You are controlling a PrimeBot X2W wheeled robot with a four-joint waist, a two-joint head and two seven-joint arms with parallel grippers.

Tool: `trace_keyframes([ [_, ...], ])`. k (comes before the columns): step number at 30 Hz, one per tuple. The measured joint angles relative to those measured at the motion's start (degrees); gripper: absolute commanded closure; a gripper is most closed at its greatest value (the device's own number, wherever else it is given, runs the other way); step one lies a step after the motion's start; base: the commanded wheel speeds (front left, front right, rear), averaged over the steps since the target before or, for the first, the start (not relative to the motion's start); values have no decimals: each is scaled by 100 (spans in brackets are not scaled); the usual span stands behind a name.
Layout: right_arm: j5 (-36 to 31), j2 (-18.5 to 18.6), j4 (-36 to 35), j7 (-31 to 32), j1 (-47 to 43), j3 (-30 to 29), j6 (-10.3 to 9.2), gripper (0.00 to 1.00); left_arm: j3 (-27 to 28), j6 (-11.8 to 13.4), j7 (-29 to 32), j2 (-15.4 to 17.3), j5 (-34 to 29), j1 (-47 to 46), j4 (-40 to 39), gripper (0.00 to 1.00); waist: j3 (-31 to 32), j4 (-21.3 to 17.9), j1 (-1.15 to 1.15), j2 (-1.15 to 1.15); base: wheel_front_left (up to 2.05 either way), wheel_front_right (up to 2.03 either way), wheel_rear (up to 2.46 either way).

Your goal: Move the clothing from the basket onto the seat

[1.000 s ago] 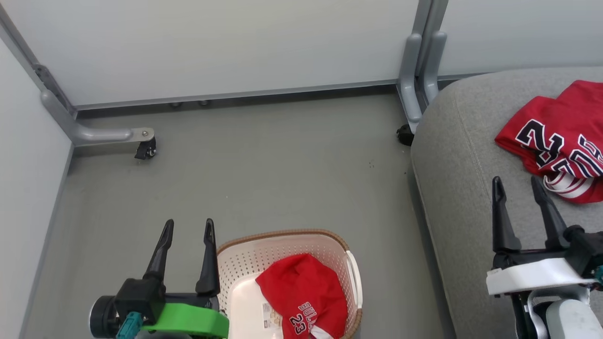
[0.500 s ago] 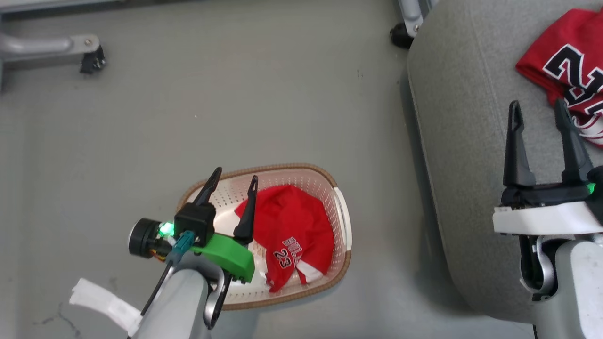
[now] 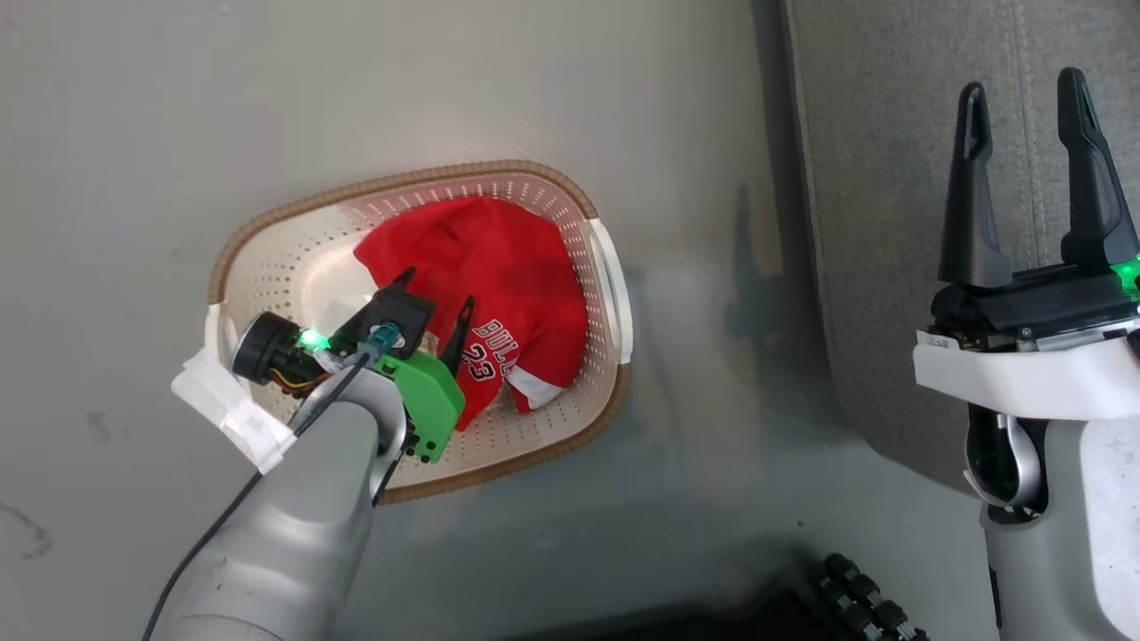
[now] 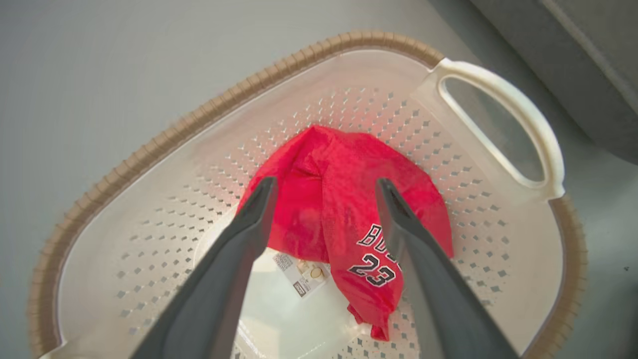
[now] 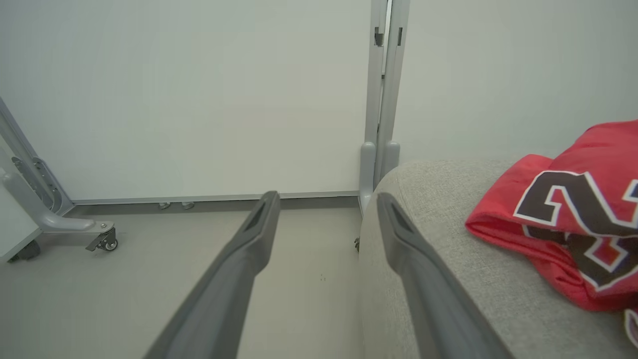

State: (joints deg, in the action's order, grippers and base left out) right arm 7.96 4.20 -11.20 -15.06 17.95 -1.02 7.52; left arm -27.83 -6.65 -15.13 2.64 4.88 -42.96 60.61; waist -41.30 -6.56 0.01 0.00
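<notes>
Two red garments noted. The first garment [image 3: 481, 258] lies crumpled in the basket [image 3: 267, 218], centre-left of the head view, with "BULLS 23" lettering facing up. The second garment [image 5: 573, 214] rests on the seat [image 5: 448, 239] at the right edge of the right wrist view. The basket stands on the grey floor [image 3: 134, 133], left of the seat and apart from it. The left hand [image 3: 436, 288] is over the basket's opening, fingers spread wide and empty, slanting down over the first garment; contact with the cloth cannot be told. A paper label [image 4: 301, 274] on the basket bottom shows beside that garment. The right hand [image 3: 1024, 82], upper right of the head view, is spread wide, holds nothing and is over the seat.
</notes>
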Motion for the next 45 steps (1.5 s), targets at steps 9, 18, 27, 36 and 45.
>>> trace_keyframes([
  [9,71,-98,-166,0,129,194,0,0,480,-40,224,73,552,-926,1071,0,-979,-406,0,0,0,0,0],
  [18,534,-123,-103,0,320,345,0,0,401,-65,450,286,767,-1370,1227,0,-1648,-836,0,0,0,0,0],
  [27,584,-125,-98,0,316,431,0,0,-116,-68,549,279,920,-1541,1256,0,-1949,-1083,0,0,0,0,0],
  [36,530,-125,-127,0,216,566,0,0,-831,-68,1004,276,971,-1735,1279,0,-2064,-1111,0,0,0,0,0],
  [45,519,-124,-170,0,83,660,0,0,-1118,-68,1642,303,1214,-1894,1300,0,-2129,-1173,-1,0,0,0,0],
])
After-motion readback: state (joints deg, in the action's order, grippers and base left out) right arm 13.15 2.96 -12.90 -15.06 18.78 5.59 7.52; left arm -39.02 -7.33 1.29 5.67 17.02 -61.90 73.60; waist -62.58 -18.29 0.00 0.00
